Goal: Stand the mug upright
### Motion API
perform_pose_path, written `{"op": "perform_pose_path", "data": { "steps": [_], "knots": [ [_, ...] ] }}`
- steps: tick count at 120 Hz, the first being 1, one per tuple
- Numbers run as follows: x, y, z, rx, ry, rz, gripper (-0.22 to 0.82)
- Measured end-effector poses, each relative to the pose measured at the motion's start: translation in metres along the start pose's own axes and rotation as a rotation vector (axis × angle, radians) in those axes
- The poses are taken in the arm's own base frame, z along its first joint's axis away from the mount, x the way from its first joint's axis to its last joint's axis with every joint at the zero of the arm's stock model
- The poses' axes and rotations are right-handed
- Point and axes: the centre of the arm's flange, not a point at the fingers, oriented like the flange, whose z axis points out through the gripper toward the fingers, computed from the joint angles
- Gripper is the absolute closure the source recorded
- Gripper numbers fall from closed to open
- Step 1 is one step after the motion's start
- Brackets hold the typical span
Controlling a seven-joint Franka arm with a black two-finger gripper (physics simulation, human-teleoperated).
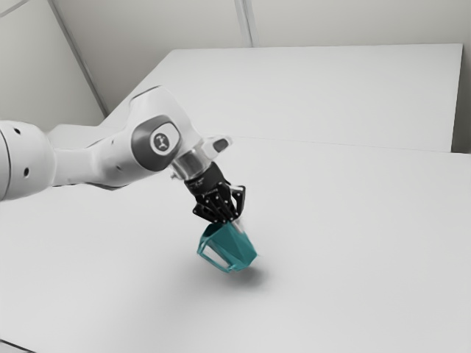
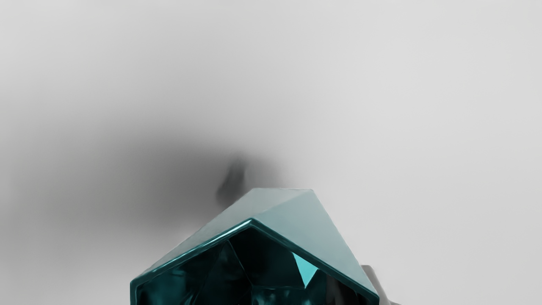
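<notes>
The teal mug (image 1: 241,248) is tilted, neither upright nor flat on its side, at the fingertips of the black gripper (image 1: 232,220), over the white table (image 1: 353,243). Its long axis runs aslant: the open mouth is the higher end, turned up toward the exterior view's left, and the base is the lower end, toward the exterior view's right. The handle (image 1: 212,259) hangs on the underside, toward the exterior view's left, its loop open enough to see pale surface through it. The body is faceted, with flat panels meeting in hard edges

In the wrist view the mouth faces the camera — an angular rim (image 2: 251,219) with a dark, glossy inside — and the base points away. The claw is closed on the mug's wall by the rim: one grey finger (image 2: 371,279) lies outside the wall, and a dim grey strip that looks to be the other shows within the mouth. A soft shadow (image 1: 254,278) falls on the table by the base; whether the lowest edge touches down, I cannot tell

A small emblem (image 1: 163,141) sits inside a dark ring on the white arm (image 1: 110,158) — a logo, with no words I can read; pale marks on the gripper's body are too small to make out
</notes>
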Motion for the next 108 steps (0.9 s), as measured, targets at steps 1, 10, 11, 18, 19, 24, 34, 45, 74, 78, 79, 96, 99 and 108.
{"op": "perform_pose_path", "data": {
  "steps": [1, 10, 11, 18, 19, 24, 34, 45, 74, 78, 79, 96, 99, 108],
  "knots": [
    [0.0, 0.0, -0.002, 0.01, 0.006, 0.005, 0.78],
    [-0.002, -0.004, -0.017, 0.099, 0.06, 0.045, 0.78],
    [-0.002, -0.005, -0.019, 0.108, 0.065, 0.047, 0.78],
    [-0.001, -0.013, -0.03, 0.17, 0.101, 0.062, 0.78],
    [-0.001, -0.014, -0.031, 0.178, 0.105, 0.063, 0.78],
    [0.001, -0.02, -0.037, 0.218, 0.126, 0.069, 0.78],
    [0.007, -0.035, -0.047, 0.287, 0.157, 0.069, 0.78],
    [0.011, -0.044, -0.049, 0.344, 0.175, 0.072, 0.79],
    [0.028, -0.06, -0.032, 0.416, 0.182, 0.063, 0.79],
    [0.03, -0.062, -0.029, 0.419, 0.181, 0.06, 0.79],
    [0.031, -0.063, -0.028, 0.419, 0.182, 0.059, 0.79],
    [0.039, -0.071, -0.016, 0.427, 0.179, 0.044, 0.79],
    [0.04, -0.072, -0.014, 0.428, 0.179, 0.041, 0.79],
    [0.044, -0.076, -0.007, 0.431, 0.175, 0.033, 0.79]
  ]
}}
